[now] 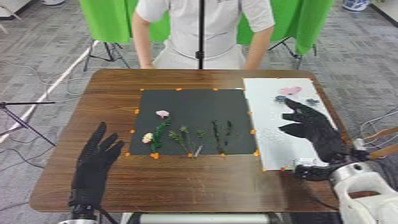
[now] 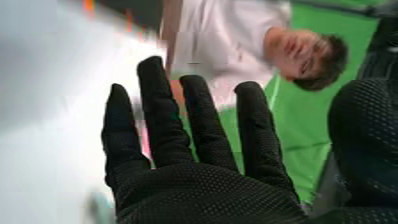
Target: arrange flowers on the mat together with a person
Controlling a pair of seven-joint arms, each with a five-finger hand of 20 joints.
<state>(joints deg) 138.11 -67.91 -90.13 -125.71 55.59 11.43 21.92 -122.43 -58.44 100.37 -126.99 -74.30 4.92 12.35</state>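
Note:
In the head view my right hand is over the white sheet, its fingers close to a pink flower and small blue-grey flowers. Its fingers are spread and hold nothing; the right wrist view shows the same hand with straight fingers. My left hand lies open over the table, left of the black mat. On the mat are a pale pink flower, a cream flower with green leaves, small green sprigs and dark green stems.
Orange tape pieces mark the edges of the mat and sheet. The wooden table extends around the mat. A dark vertical pole stands beyond the far edge.

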